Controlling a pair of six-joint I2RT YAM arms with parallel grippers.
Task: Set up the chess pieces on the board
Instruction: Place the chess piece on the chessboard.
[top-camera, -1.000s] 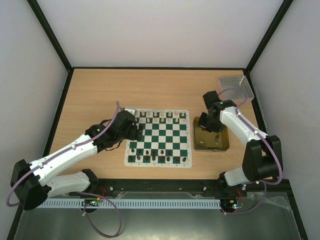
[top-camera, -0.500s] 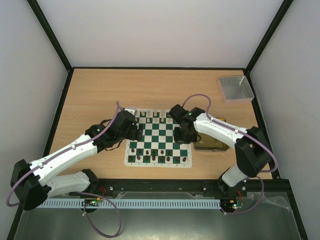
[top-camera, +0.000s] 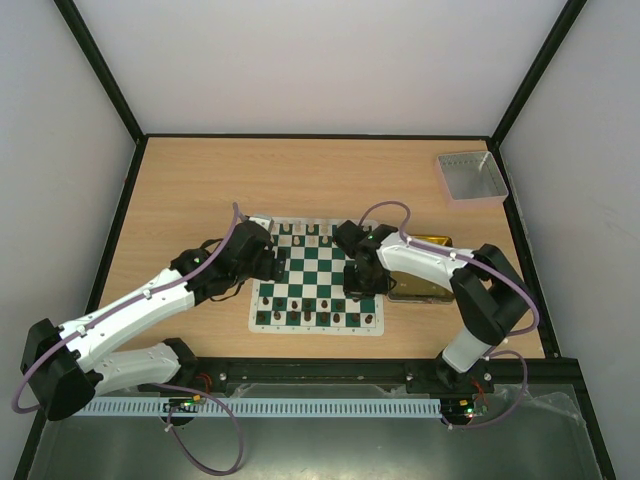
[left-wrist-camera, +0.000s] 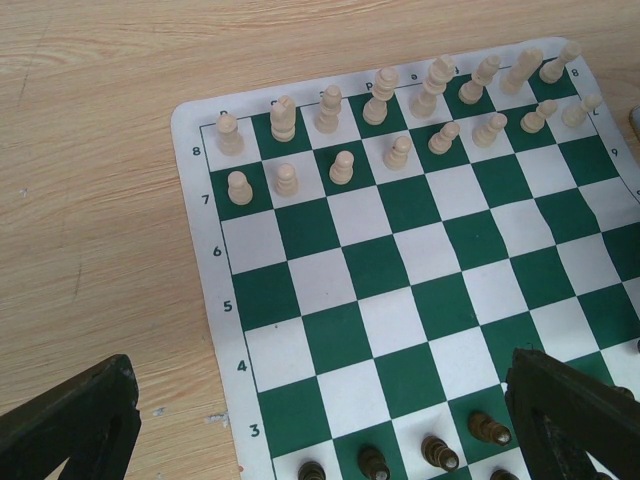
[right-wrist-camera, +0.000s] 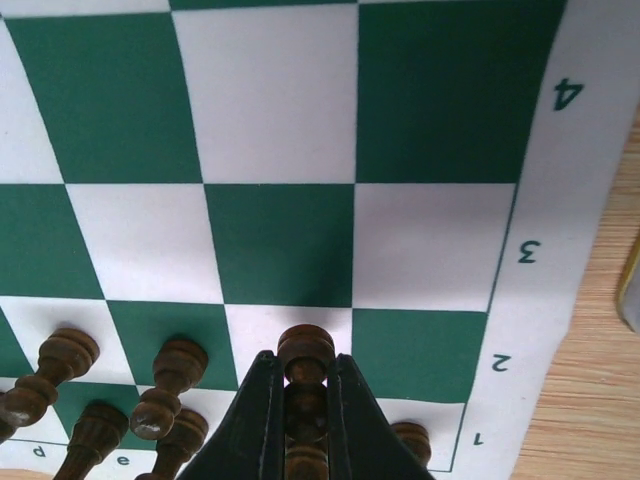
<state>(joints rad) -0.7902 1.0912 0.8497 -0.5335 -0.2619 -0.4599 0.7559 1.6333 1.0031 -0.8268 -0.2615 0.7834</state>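
Dark brown piece pinched tight in the right gripper, over row 2 of the board; base hidden inside the grip, so can't tell whether touching down. Other dark pieces just beside, cut off below. As for the left gripper: spread wide, holding nothing, mostly out of frame. Further up, pale pieces lined up on rows 7 and 8.
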